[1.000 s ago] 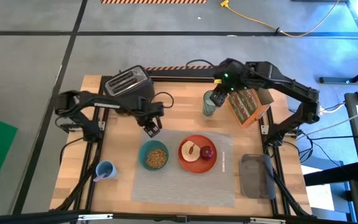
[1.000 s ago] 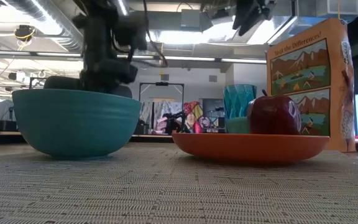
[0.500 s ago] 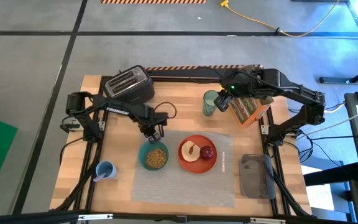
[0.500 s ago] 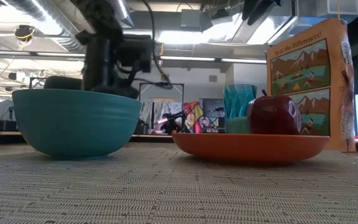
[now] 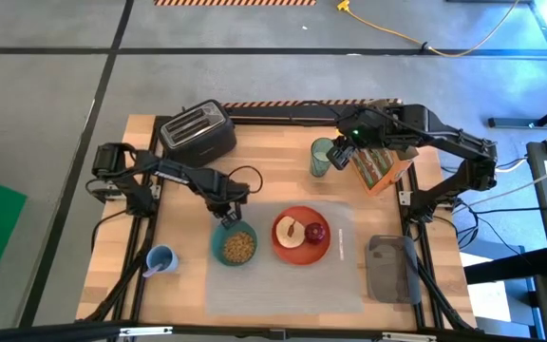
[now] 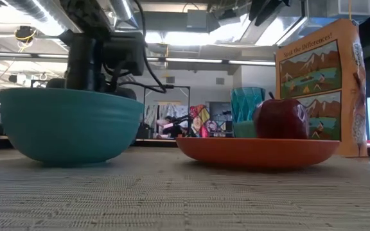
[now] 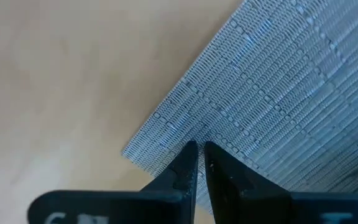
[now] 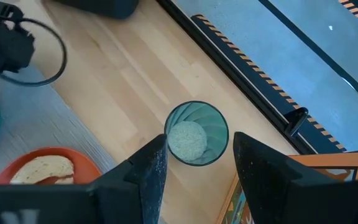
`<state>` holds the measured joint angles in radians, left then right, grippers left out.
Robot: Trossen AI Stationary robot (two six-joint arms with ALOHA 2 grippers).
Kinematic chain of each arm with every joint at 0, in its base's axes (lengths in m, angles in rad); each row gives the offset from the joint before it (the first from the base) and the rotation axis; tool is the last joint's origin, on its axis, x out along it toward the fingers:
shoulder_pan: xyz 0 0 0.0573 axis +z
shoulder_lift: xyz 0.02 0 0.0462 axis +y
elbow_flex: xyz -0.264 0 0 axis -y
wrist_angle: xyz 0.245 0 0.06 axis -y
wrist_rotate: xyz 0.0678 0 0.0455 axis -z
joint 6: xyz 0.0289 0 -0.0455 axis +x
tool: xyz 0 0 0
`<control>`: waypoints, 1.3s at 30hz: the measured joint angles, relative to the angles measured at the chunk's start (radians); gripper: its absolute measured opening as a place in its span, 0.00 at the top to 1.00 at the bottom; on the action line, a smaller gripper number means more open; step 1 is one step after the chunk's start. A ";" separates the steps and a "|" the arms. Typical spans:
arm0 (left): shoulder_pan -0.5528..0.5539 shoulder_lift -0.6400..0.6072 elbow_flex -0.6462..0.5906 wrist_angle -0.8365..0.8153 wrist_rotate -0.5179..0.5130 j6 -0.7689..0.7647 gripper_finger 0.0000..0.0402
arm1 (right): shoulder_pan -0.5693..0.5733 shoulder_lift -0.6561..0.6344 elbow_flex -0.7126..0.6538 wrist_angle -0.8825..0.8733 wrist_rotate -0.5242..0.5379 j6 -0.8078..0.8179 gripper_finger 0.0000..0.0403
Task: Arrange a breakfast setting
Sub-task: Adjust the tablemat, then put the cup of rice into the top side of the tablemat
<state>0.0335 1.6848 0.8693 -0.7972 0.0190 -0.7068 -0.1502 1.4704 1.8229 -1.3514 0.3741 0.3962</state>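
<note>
A grey placemat (image 5: 283, 285) lies on the wooden table. On it rest a teal bowl (image 5: 236, 244) of cereal and an orange-red plate (image 5: 302, 249) with a toast slice (image 5: 291, 230) and a red apple (image 5: 317, 232). A slim pale utensil (image 5: 342, 245) lies to the plate's right. My left gripper (image 5: 224, 217), shut, points down at the mat's far left corner. My right gripper (image 8: 199, 140) hangs open high above the green glass (image 5: 321, 157), which stands on the bare wood; nothing is between its fingers. My left gripper stands with its shut fingertips (image 7: 188, 155) on the placemat just inside its far left corner (image 7: 166, 134). It comes from above, pointing down. The mat lies flat on the table under the tips. Whether any of the weave is caught between the fingers, I cannot tell.
A black toaster (image 5: 198, 131) stands at the far left and an orange cereal box (image 5: 380, 161) at the far right beside the glass. A blue cup (image 5: 161, 258) sits left of the mat and a grey tray (image 5: 387, 268) to its right.
My left gripper has come down and toward the table's near edge, from beside the toaster to the placemat's far left corner. The bowl and plate on the mat have shifted slightly toward the near edge. My right arm has barely moved.
</note>
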 joint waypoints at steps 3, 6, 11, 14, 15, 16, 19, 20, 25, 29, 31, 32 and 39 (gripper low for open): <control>-0.011 0.000 -0.001 -0.039 -0.009 -0.001 0.95 | 0.000 0.000 0.000 0.000 0.000 0.000 0.57; -0.009 0.001 -0.002 -0.082 -0.022 0.006 0.96 | 0.000 0.000 0.000 0.000 -0.001 0.000 0.57; 0.000 -0.002 -0.022 -0.081 -0.040 0.016 0.96 | 0.000 0.000 0.000 0.000 -0.008 0.000 0.57; 0.014 -0.002 -0.025 -0.084 -0.061 0.028 0.96 | 0.000 0.000 0.000 0.000 -0.008 0.000 0.57; 0.020 -0.002 -0.024 -0.083 -0.072 0.028 0.96 | 0.000 0.000 0.000 0.001 -0.008 0.000 0.57; 0.026 -0.001 -0.023 -0.083 -0.086 0.029 0.96 | 0.000 0.000 0.000 0.003 -0.008 -0.001 0.57; 0.049 0.001 -0.019 -0.083 -0.121 0.040 0.96 | 0.000 0.000 0.000 0.007 -0.008 -0.007 0.57; 0.056 0.002 -0.018 -0.078 -0.132 0.052 0.96 | 0.000 0.000 0.000 0.008 -0.008 -0.008 0.57; 0.086 0.001 -0.017 -0.046 -0.166 0.089 0.96 | -0.001 0.000 0.000 0.009 -0.008 -0.008 0.57; 0.088 0.003 0.004 -0.062 -0.166 0.089 0.96 | -0.001 0.000 0.000 0.010 -0.008 -0.008 0.57; 0.088 0.007 0.024 -0.087 -0.165 0.088 0.96 | -0.001 0.000 -0.003 0.012 -0.008 -0.011 0.57; 0.085 0.009 0.036 -0.099 -0.170 0.086 0.96 | -0.002 0.000 -0.008 0.013 -0.008 -0.012 0.57; 0.080 0.006 0.114 -0.194 -0.087 0.085 0.92 | -0.086 0.034 -0.060 0.021 -0.120 -0.079 0.57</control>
<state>0.1135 1.6911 0.9835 -0.9914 -0.0675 -0.6220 -0.2366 1.5044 1.7633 -1.3304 0.2546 0.3175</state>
